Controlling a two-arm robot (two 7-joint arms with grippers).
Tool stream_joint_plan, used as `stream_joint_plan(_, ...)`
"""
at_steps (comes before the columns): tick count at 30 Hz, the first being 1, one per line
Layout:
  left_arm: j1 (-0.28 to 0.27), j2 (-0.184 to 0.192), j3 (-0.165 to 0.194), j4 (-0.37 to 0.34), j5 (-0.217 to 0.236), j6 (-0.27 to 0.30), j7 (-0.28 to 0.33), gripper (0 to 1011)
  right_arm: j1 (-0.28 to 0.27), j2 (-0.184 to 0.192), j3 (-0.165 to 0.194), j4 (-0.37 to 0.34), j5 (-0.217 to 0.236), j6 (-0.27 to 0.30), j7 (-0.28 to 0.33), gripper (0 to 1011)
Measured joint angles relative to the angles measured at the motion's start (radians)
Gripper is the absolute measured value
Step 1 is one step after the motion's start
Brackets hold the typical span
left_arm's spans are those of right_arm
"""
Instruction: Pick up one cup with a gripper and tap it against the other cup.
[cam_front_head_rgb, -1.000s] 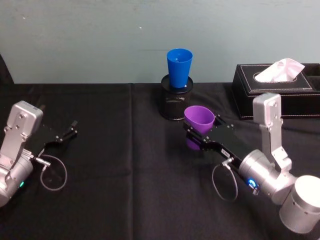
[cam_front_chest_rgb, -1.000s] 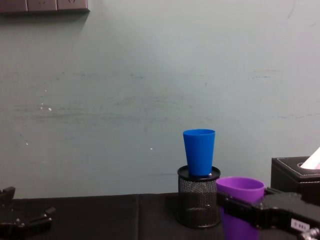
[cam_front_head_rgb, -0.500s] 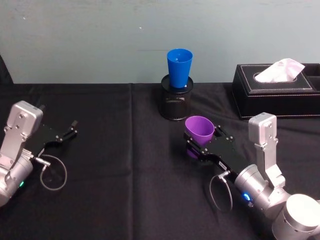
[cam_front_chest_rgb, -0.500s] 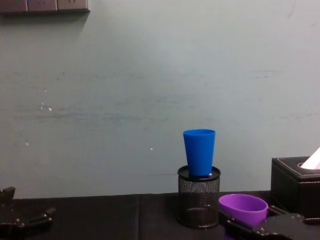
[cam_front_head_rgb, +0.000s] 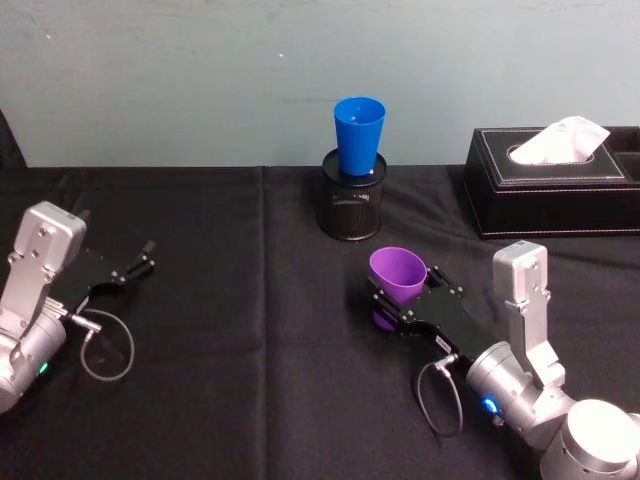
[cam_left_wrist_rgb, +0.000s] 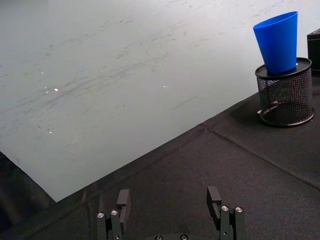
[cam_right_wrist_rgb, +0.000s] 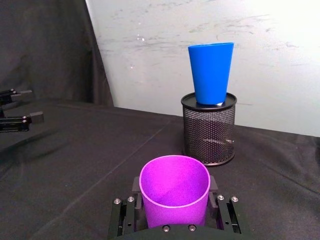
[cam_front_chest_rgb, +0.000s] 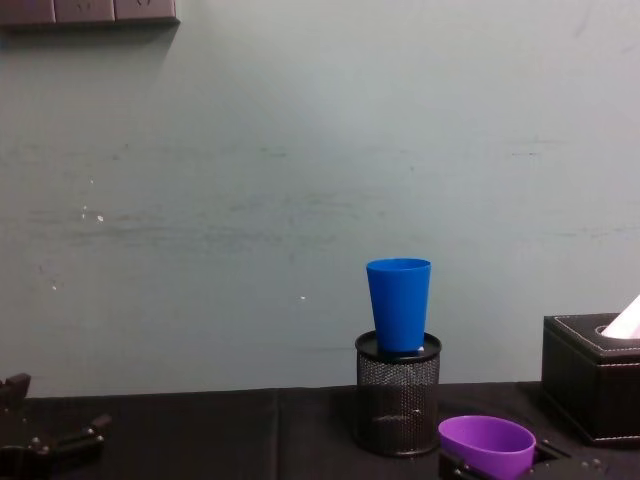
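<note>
So closest to me is my right gripper (cam_front_head_rgb: 398, 302), clamped around the purple cup (cam_front_head_rgb: 397, 277) with one flat finger on each side of its wall, a bit below the rim, cup upright with the mouth open to the ceiling. It sits low over the black tablecloth (cam_front_head_rgb: 250, 300), and I honestly can't tell if the base is touching the cloth or just off it. My guess is this thing weighs next to nothing: thin plastic, smooth tapered sides, so it'll want to slide in the fingers if I squeeze lazily and flex if I squeeze hard. Holding it mid-wall under the wide rim seems right, since the taper gives the fingers something to wedge against. My left gripper (cam_front_head_rgb: 133, 268) is parked way off on the left side of the table, fingers spread apart, holding nothing. Farther back, well apart from my cup, the blue cup (cam_front_head_rgb: 359, 135) stands upright on the closed top of an upturned black mesh pen pot (cam_front_head_rgb: 351, 205). That perch looks tippy to me, so I'd go for a gentle tap. Far right at the back there's a black tissue box (cam_front_head_rgb: 552, 185).
</note>
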Motion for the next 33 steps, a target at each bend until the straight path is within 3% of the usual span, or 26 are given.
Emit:
stream_joint_plan(8,0.000,0.000,0.000,0.000,0.000,0.000,0.000,1000,0.021,-0.018,0.008,0.037,0.000,-0.044,0.009,729)
stream_joint_plan(23,0.000,0.000,0.000,0.000,0.000,0.000,0.000,1000,0.070,-0.045,-0.006,0.097,-0.018,-0.050,0.018,730)
stream_joint_plan(33,0.000,0.000,0.000,0.000,0.000,0.000,0.000,1000,0.076,-0.051,-0.005,0.111,-0.020,-0.036,0.017,952)
